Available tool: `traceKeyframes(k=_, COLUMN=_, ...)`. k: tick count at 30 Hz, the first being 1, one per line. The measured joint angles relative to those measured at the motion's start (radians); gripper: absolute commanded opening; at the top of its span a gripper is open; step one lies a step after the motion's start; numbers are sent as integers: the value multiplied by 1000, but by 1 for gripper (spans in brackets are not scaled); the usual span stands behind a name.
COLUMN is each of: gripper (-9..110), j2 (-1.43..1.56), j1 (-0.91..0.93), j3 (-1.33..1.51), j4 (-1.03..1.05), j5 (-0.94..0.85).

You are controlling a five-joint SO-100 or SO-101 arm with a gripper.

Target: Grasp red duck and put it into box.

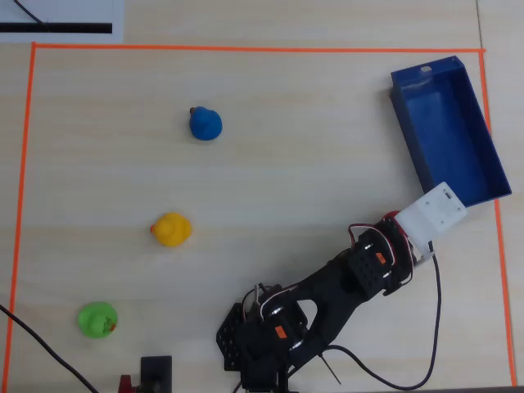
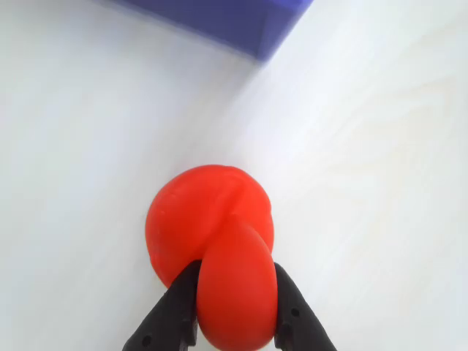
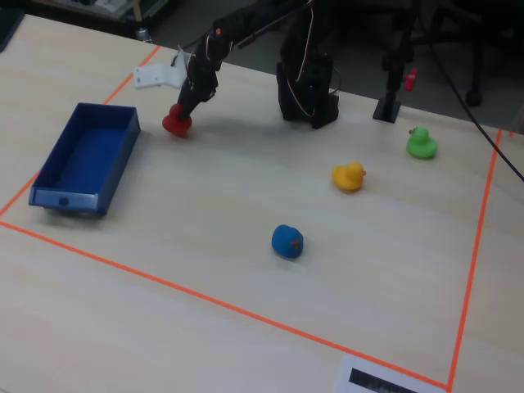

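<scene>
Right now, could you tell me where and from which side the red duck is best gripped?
Across its narrower raised part, probably the head, from above and from the arm's side, as the pincer does now. In the wrist view the two fingers flank that rounded lobe of the red duck, which is slimmer than the broad body, so the hold probably won't slip off.

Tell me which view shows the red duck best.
The wrist view: the red duck is large in the frame, pinched between the claw fingers. The fixed view shows it small beside the box. The overhead view hides it under the arm.
</scene>
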Motion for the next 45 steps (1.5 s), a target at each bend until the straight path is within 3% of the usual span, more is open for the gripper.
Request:
traceKeyframes(k=9, gripper=0, j2=14, j1=-115, j3=-299, j4=207, j5=216)
traceKeyframes(k=17, gripper=0, j2=-250, j1=-178, j3=-670, j4=192, j5=288)
traceKeyframes(k=30, gripper=0, j2=-813, j1=-156, j3=-1172, j4=132, j5=279)
traceKeyframes(k=41, gripper=0, j2=-1075, j1=-160, j3=-1324, j4=15, j5=238)
traceKeyframes(k=45, gripper=9, j2=-1089, j1=-147, j3=-1324, j4=11, j5=239)
